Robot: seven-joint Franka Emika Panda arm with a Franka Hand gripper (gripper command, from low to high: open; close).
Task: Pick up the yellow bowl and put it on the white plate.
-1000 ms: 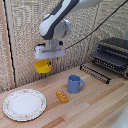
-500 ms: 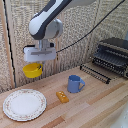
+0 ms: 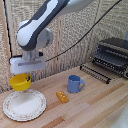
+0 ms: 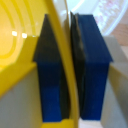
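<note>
The pick-up part of the job looks done; the end effector (image 3: 25,75) is clenched on the rim of the yellow bowl (image 3: 20,82), and the wrist view confirms it, with the thin yellow wall pinched between the two dark blue-tipped fingers (image 4: 52,75), one on the inside of the bowl and one on the outside; the bowl hangs in the air, clear of the tabletop (image 3: 95,107), tilted a little rather than level; it sits over the far edge of the white plate (image 3: 24,105), near the exterior view's left, so the carry appears to be nearly finished though the bowl is not yet centred above the plate; a sliver of the plate's patterned rim also shows past the fingers in the wrist view; what is left, as I judge it, is a short shift toward the plate's middle, a lowering until the base is close to or on the plate, and then opening the fingers; because the grip is on one side of the rim only, the bowl could swing or tip as it comes free, so a low release seems wise; the blue mug (image 3: 75,84) and the small orange block (image 3: 62,96) stand on the tabletop well apart from the plate, toward the exterior view's right, and the black toaster oven (image 3: 112,56) sits farther back; none of them is in the way
</note>
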